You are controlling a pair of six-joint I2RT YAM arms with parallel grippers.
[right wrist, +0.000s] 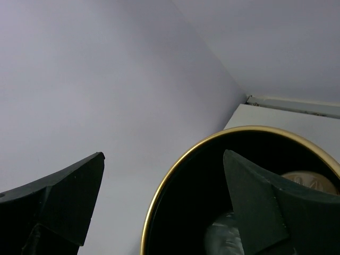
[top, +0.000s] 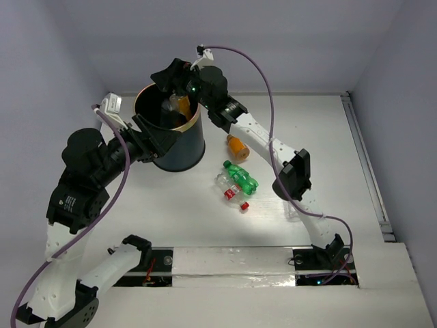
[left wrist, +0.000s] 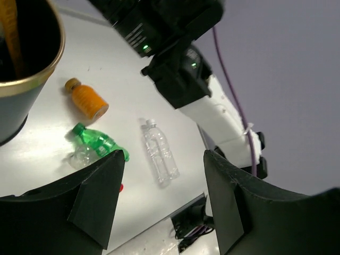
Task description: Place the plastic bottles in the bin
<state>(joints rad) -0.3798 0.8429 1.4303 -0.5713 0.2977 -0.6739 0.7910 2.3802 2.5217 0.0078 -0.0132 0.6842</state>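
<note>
The dark bin (top: 186,152) with a gold rim stands at the back left. My right gripper (top: 176,87) hangs open over its mouth (right wrist: 163,154) with nothing between the fingers. Inside lie an orange-filled bottle (top: 181,104) and a clear one (right wrist: 228,239). My left gripper (top: 158,140) is open and empty (left wrist: 164,153) against the bin's near-left side; the bin rim (left wrist: 42,74) lies left of its fingers. On the table right of the bin lie an orange bottle (top: 236,146), a green bottle (top: 240,175) and a clear one (top: 224,182) with a red cap (top: 235,198).
Another clear bottle (left wrist: 159,151) lies alone close to the right arm's lower link (top: 293,174). The right arm's purple cable (top: 266,89) arches over the back of the table. The wall (right wrist: 106,79) rises just behind the bin.
</note>
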